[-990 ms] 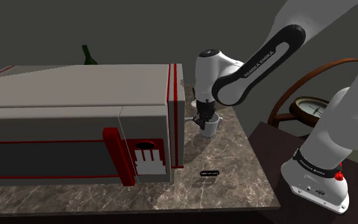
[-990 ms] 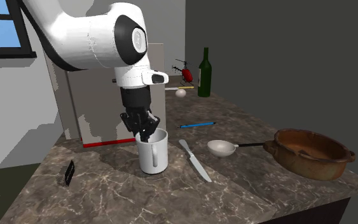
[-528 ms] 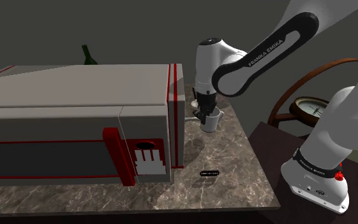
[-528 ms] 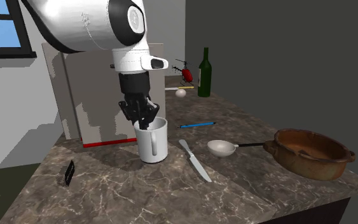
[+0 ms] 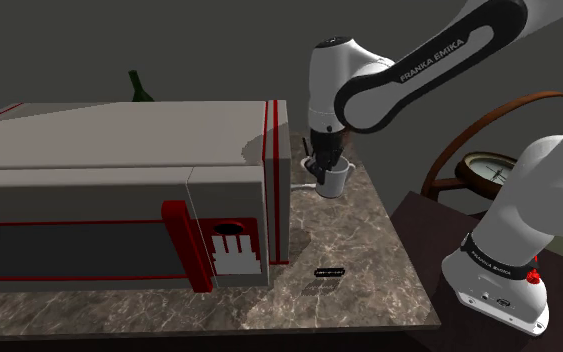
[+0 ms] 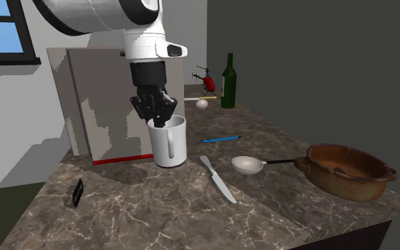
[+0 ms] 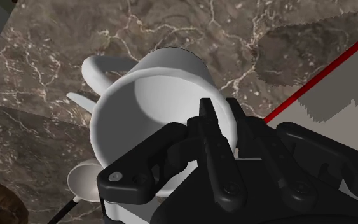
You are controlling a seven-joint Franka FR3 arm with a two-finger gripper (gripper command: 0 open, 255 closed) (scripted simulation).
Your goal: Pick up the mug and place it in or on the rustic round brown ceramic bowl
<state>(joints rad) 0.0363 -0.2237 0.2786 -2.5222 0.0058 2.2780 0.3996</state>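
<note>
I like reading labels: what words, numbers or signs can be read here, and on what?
"FRANKA EMIKA": dark band on the white robot arm's upper link.
"FRANKA EMIKA": dark band near the arm's base.
White hand sign, no words: large grey box with red trim.
Round clock dial: marks too small to read.

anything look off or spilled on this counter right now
Nothing spilled or broken. The white mug hangs from the gripper by its rim, roughly upright. The one oddity: a red toy helicopter beside the green bottle at the far end of the counter.
</note>
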